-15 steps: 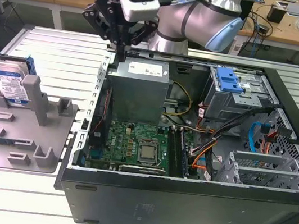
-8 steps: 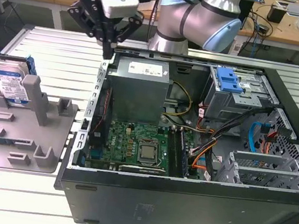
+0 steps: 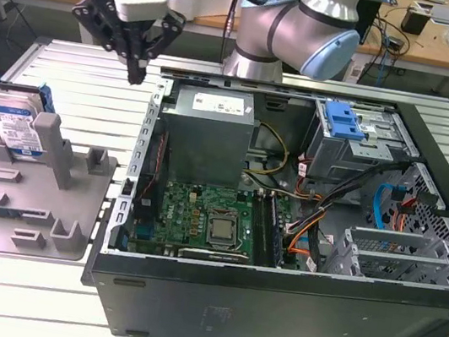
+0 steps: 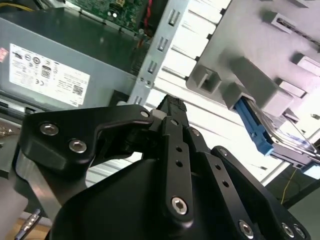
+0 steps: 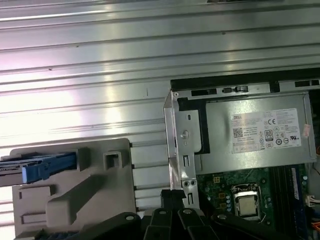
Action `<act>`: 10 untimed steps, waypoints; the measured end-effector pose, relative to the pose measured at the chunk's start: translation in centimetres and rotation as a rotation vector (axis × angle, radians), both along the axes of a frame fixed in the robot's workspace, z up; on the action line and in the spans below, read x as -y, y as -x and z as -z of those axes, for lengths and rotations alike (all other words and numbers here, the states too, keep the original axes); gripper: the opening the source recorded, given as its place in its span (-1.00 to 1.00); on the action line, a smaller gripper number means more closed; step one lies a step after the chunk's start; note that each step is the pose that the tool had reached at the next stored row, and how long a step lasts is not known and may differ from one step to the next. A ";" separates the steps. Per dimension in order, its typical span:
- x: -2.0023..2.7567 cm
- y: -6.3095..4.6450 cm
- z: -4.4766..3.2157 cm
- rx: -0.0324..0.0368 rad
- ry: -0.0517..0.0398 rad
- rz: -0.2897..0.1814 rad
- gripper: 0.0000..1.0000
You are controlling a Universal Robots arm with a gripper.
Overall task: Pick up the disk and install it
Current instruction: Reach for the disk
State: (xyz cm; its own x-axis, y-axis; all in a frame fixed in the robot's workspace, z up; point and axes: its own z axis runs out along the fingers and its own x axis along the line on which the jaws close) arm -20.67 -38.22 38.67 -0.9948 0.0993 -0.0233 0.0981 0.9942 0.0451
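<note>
A: Gripper?

B: The gripper hangs over the slatted metal table, just beside the far corner of the open computer case, on the exterior view's left of it. Its tips show in both wrist views.

A: Jaws?

B: Clenched tip to tip, with nothing between them.

A: Disk?

B: The disk is in the grey holder, on the table at the exterior view's left. It is well apart from the gripper.

A: Pose?

B: It stands on edge in a slot, leaning back slightly. The labelled face is turned toward the exterior camera and the blue frame runs round the edges. In the first wrist view the disk is edge-on, and its upper edge runs crosswise to the case's side wall. So one end points at the case and the other away from it.

A: Long axis?

B: I can't tell whether it runs upright or level, because the lower part sits in the slot behind a holder post. In the second wrist view the disk shows blue frame plus a silver body.

A: Case?

B: It lies on its side and open, with the power supply in the corner nearest the gripper. A blue latch sits on top of the far drive bay.
</note>
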 end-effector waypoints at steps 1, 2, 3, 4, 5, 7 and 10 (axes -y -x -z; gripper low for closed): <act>-0.05 0.4 0.03 0.0000 0.0000 0.001 -0.79; -0.10 0.7 0.05 0.0000 0.0000 0.001 -0.79; -0.20 1.5 0.10 0.0000 0.0000 0.002 -0.79; -0.23 1.8 0.11 0.0000 0.0000 0.002 -0.79; -0.30 2.3 0.13 0.0000 0.0000 0.003 -0.79; -0.42 3.4 0.18 0.0001 -0.0001 0.004 -0.79; -0.57 4.6 0.23 0.0000 -0.0001 0.006 -0.79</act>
